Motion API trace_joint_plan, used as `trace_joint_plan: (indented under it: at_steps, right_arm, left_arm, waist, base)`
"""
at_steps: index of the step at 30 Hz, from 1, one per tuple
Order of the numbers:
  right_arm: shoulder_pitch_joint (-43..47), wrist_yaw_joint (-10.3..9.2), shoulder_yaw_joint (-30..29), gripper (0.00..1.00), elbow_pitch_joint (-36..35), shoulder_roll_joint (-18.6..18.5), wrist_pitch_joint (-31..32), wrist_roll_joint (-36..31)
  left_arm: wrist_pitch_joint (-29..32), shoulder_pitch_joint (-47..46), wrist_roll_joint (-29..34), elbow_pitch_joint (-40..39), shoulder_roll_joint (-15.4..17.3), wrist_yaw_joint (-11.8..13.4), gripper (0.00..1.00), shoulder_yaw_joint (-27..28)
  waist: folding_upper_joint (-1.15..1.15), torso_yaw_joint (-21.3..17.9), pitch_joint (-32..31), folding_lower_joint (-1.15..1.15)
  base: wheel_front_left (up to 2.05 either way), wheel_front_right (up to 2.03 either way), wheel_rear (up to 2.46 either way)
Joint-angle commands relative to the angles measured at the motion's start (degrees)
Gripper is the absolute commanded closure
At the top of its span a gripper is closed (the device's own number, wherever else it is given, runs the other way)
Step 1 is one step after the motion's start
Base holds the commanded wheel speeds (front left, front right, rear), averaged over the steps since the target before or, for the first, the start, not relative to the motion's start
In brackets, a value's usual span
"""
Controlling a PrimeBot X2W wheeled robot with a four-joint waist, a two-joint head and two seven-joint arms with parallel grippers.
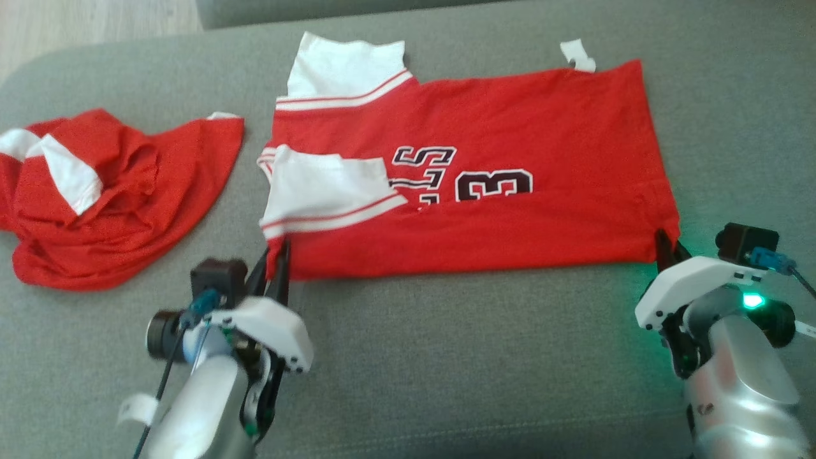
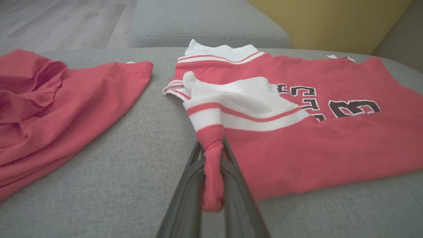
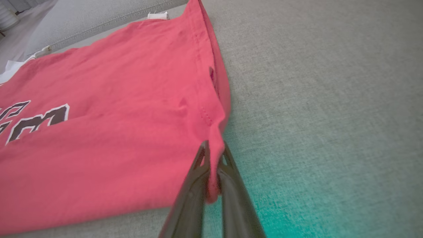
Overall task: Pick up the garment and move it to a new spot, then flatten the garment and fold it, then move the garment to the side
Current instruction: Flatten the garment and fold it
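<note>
Jersey, head view: a red jersey with white sleeves lies spread sideways on the grey couch seat. Its near long edge is folded over the lower part of the black number.
Left pincer, head view: the left pincer is clamped on the jersey's near corner, just below the striped sleeve.
Right pincer, head view: the right pincer is clamped on the near corner at the hem end, with green light glowing on the wrist behind it.
Second shirt, head view: a crumpled red-and-white shirt lies apart, left of the jersey.
Left wrist view: the left fingers pinch a bunched red fold that hangs down between them.
Right wrist view: the right fingers squeeze the hem corner, and the rest of the jersey lies flat on the seat.
</note>
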Motion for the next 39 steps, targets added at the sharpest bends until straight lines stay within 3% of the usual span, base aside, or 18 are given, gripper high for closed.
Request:
trace_joint_plan:
  at_steps: [1, 8, 16, 25, 27, 28, 29, 30, 34, 39]
  right_arm:
    - [-0.03, -0.04, 1.58, 1.0, -1.9, -1.04, 0.38, 0.73]
    - [5.37, -0.04, 4.47, 1.0, -5.61, -3.17, 5.35, 4.26]
    - [14.32, -0.04, 4.37, 1.0, -15.08, -5.63, 14.04, 7.51]
    - [21.32, -0.04, 2.45, 1.0, -25.78, -4.8, 21.07, 8.65]
    - [22.0, -0.04, 1.76, 0.0, -27.61, -4.16, 21.26, 8.39]
    - [22.19, -0.04, 1.45, 0.0, -28.43, -3.83, 21.18, 8.18]
    - [22.27, -0.04, 1.31, 0.0, -29.25, -3.56, 20.9, 7.86]
    - [22.26, -0.04, 0.98, 0.0, -29.98, -3.3, 20.46, 7.49]
    - [21.27, -0.04, 0.31, 0.0, -32.29, -2.38, 17.7, 6.59]
    - [18.06, -0.04, 1.75, 0.0, -34.35, -2.07, 12.03, 6.72]
  left_arm:
    - [-0.04, -0.33, -0.33, -1.45, 1.69, 0.15, 1.0, 1.51]
    - [1.3, 3.39, -1.39, -1.76, 3.31, 0.13, 1.0, 1.6]
    - [4.6, 9.77, -2.47, -4.94, 4.96, 0.24, 1.0, 0.7]
    - [9.49, 13.85, -3.32, -9.52, 6.22, 0.46, 1.0, -0.59]
    - [10.13, 14.17, -3.51, -9.91, 6.01, 0.5, 1.0, -0.97]
    - [10.6, 14.3, -3.62, -9.97, 5.89, 0.61, 0.95, -1.12]
    - [11.35, 14.43, -3.59, -9.92, 5.87, 0.8, 0.36, -1.37]
    - [12.14, 14.54, -3.42, -9.83, 6.0, 1.02, 0.0, -1.65]
    - [14.3, 14.3, -2.96, -10.22, 6.74, 2.14, 0.0, -1.83]
    - [9.64, 9.96, -1.73, -14.06, 7.8, 3.86, 0.0, 0.65]
  waist:
    - [0.0, -0.35, -1.33, 0.0]
    - [0.0, -1.05, -5.97, 0.0]
    - [0.0, -1.62, -10.24, 0.0]
    - [0.0, -2.02, -10.54, 0.0]
    - [0.0, -2.16, -10.43, 0.0]
    - [0.0, -2.22, -10.35, 0.0]
    - [0.0, -2.29, -10.27, 0.0]
    - [0.0, -2.36, -10.16, 0.0]
    - [0.0, -2.74, -9.36, 0.0]
    - [0.0, -3.14, -6.58, 0.0]
  base:
    - [0.0, 0.0, 0.0]
    - [0.0, 0.0, 0.0]
    - [0.0, 0.0, 0.0]
    - [0.0, 0.0, 0.0]
    - [0.0, 0.0, 0.0]
    - [0.0, 0.0, 0.0]
    - [0.0, 0.0, 0.0]
    - [0.0, 0.0, 0.0]
    - [0.0, 0.0, 0.0]
    - [0.0, 0.0, 0.0]
